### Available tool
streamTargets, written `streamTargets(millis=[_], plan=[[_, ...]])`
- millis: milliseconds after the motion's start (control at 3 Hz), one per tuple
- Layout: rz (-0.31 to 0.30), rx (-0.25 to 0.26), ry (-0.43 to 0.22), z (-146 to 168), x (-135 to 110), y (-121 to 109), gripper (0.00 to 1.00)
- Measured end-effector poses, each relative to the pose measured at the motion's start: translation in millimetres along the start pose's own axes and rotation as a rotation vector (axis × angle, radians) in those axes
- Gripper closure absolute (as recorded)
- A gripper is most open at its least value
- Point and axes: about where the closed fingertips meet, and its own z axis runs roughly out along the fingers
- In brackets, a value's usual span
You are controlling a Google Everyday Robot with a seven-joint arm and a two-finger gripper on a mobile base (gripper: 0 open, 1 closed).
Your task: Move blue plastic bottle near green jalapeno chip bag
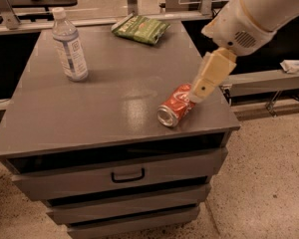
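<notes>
The blue plastic bottle (70, 48) stands upright at the back left of the grey cabinet top (109, 108); it is clear, with a white cap and a pale blue-and-white label. The green jalapeno chip bag (141, 29) lies flat at the back edge, right of centre, well apart from the bottle. My gripper (205, 81) hangs from the white arm (259, 9) that comes in from the upper right. It is above the right side of the top, just over the red can, far from the bottle. It holds nothing that I can see.
A crushed red soda can (175, 106) lies on its side near the front right of the top. The cabinet has drawers with a handle (128, 175) below. Shelving and table legs stand behind; speckled floor lies to the right.
</notes>
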Motion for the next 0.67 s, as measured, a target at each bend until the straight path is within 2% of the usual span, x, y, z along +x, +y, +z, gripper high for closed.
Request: streamTargets(millis=[333, 667], plan=[[0.054, -0.009, -0.157, 28.9, -44.0, -18.8, 0.00], [0.064, -0.009, -0.191, 32.6, -53.2, -21.9, 0.00]])
